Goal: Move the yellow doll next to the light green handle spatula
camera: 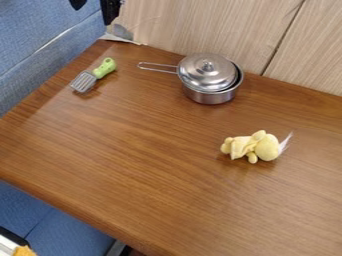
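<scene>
Gripper [93,14]: at the top edge, black fingers spread, nothing between them.
Yellow doll [248,146]: lying right of the pot [211,95], well apart from the green-handled spatula [99,73]; probably light, squashy, grippy (hardly breakable, I'd say); pinch its middle, avoiding the white tuft [286,142].
Table [147,165]: one doll, one spatula, one pot, one lid [206,75].
</scene>
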Motion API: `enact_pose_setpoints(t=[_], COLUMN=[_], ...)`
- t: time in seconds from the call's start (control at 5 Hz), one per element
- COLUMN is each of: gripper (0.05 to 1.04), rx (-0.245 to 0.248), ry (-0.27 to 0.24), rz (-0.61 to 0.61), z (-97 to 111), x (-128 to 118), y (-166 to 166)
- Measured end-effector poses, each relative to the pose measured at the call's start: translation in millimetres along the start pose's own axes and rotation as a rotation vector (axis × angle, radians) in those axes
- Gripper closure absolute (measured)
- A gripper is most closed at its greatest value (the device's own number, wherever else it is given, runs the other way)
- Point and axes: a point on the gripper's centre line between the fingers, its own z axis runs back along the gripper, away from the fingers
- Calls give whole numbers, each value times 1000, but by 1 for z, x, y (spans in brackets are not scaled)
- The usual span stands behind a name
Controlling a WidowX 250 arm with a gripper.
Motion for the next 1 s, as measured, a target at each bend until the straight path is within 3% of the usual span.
enact_pose_setpoints(t=[0.2, 0.4, 0.6, 0.8, 1.0], gripper=[84, 84, 84, 84, 84], rx=[-21, -93, -138, -198, -275], ry=[30, 66, 44, -13, -42], rz=[-2, -38, -124, -214, -383], z=[-12, -19, -8, 13, 27], x=[-4, -10, -2, 4, 3], y=[-5, -35, -70, -108, -156])
